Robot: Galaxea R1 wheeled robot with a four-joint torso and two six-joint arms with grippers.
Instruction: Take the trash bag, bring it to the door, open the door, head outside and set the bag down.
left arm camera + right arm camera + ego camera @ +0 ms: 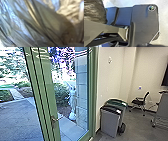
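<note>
**Trash bag up beside the robot at the green door; latch not visibly worked**

Location of item: the trash bag (94, 11) sat beside the robot's own base plate (144, 23), with a pale arm section (111, 28) crossing near it. Its wrinkled film also lay right up against the left wrist camera. From that closeness I judged that the left arm bore the load, probably to leave the right arm spare for the latch.

Jaws: state of the left jaws could not be told; bag film hid them, so a grip was inferred, not seen. Right jaws: opening and contents likewise could not be told.

Door: the green door frame (46, 97) stood near and ahead, lever handle (55, 119) on its upright, no hand or tool seen on it. Whether the door was shut or ajar could not be settled. Beyond lay the paved yard (17, 114), the bag's goal.

Surroundings: two bins (110, 120) stood on the floor (136, 127) along the foot of the wall (111, 79), just beside the door frame, presumably put there to leave the way through free. A chair (140, 102) stood farther back by the wall.

Risk (judgement): loose film could snag on the handle or frame edge, so holding the bag close to the body made sense.
</note>
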